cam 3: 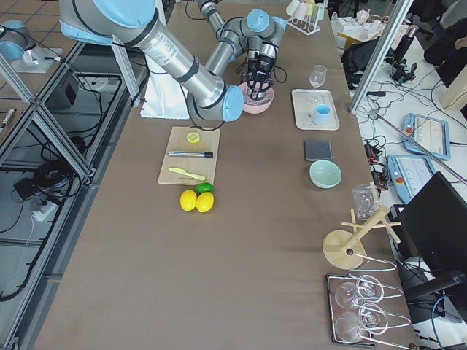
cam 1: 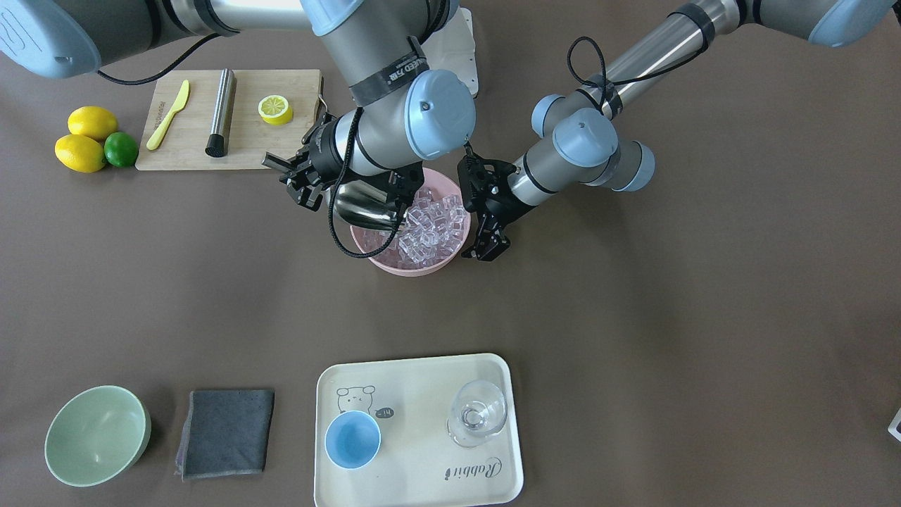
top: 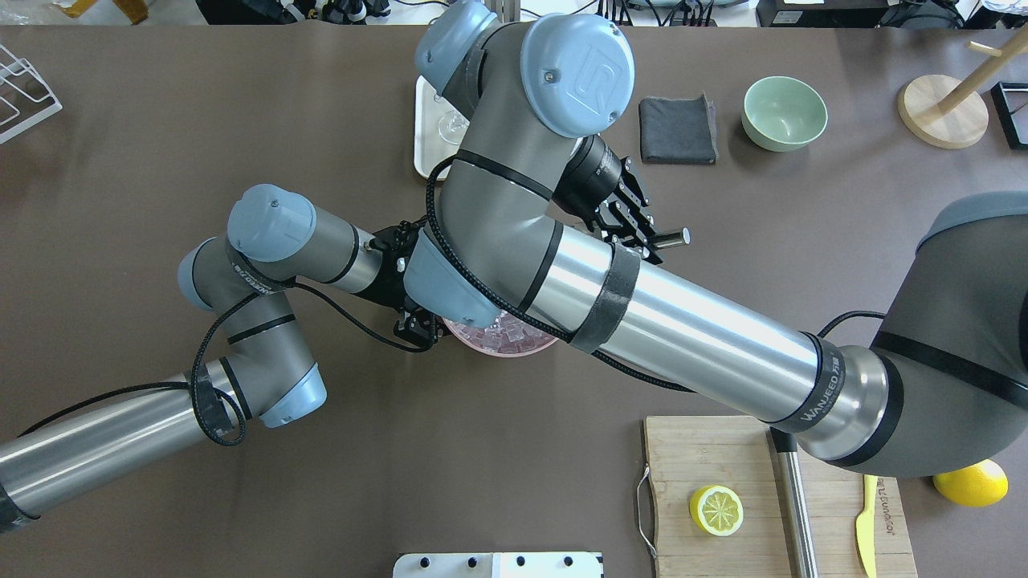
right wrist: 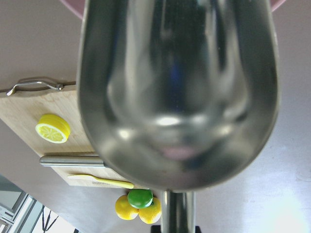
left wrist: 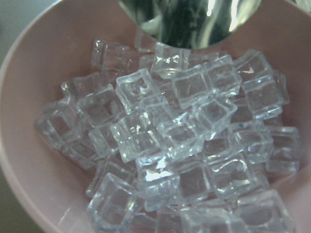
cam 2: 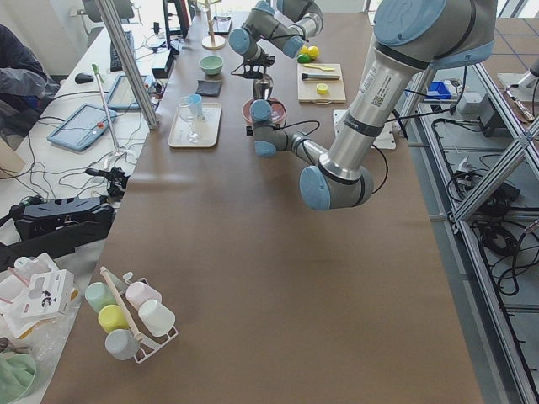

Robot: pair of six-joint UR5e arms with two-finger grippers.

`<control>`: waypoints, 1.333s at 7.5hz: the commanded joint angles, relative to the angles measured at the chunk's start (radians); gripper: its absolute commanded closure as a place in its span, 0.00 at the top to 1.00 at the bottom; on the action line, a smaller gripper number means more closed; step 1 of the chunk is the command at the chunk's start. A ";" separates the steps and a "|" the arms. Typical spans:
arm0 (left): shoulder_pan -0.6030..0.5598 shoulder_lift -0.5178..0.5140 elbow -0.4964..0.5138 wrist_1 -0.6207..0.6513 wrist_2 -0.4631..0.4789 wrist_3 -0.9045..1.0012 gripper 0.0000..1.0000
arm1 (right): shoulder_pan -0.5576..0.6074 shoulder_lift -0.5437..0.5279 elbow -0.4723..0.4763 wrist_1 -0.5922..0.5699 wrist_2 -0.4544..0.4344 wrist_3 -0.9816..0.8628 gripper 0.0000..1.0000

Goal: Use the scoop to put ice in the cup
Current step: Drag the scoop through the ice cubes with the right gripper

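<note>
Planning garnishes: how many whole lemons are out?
2: the upper lemon and lower lemon, side by side next to the lime, off the cutting board. None seem hidden.

The scoop (right wrist: pixel 177 92) fills most of the view, and its shiny pan is empty. Behind it, on the desk (right wrist: pixel 39 43), lies a wooden board (right wrist: pixel 24 104) with a lemon half (right wrist: pixel 52 128).
</note>
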 commanded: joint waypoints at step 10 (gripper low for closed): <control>0.003 0.002 -0.002 0.000 0.002 0.001 0.98 | -0.050 0.021 -0.114 -0.037 -0.085 0.013 0.00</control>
